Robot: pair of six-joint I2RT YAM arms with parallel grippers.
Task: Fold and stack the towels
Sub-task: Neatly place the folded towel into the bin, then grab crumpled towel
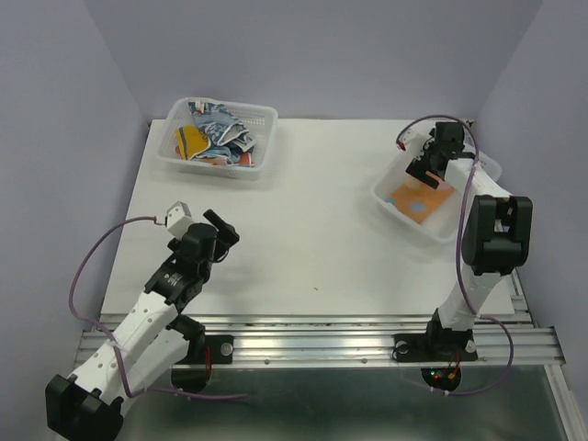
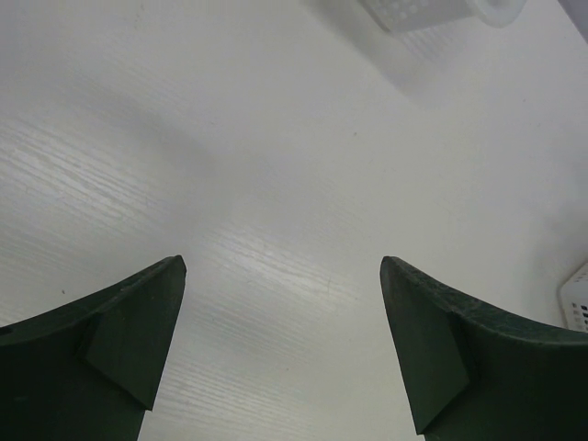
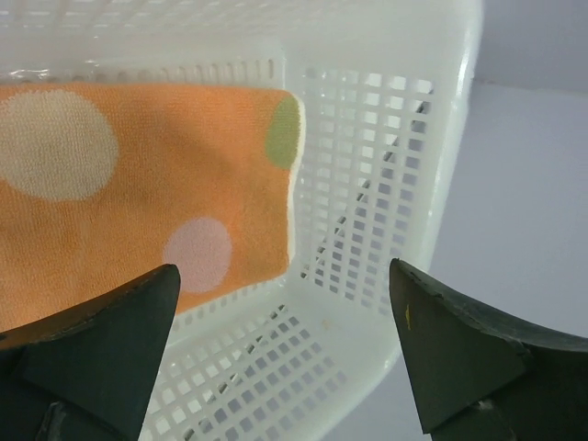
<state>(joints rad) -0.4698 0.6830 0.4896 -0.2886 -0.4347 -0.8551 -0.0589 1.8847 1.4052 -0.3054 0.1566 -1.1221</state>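
A folded orange dotted towel (image 3: 147,184) lies flat on the floor of the white right basket (image 3: 367,184); from above, this towel (image 1: 418,197) shows a blue dot. My right gripper (image 3: 285,285) hangs open just above the towel's edge and the basket corner, holding nothing; in the top view the right gripper (image 1: 425,170) is over the basket's far half. Several crumpled towels (image 1: 216,138) fill the left basket (image 1: 266,115) at the back left. My left gripper (image 2: 283,266) is open over the bare white table (image 2: 276,138), nothing between its fingers; the top view puts it (image 1: 225,234) at the near left.
A corner of the left basket (image 2: 432,11) shows at the top of the left wrist view and a piece of lattice basket (image 2: 577,299) at its right edge. The right basket (image 1: 390,204) sits tilted near the table's right edge. Purple walls close in the table.
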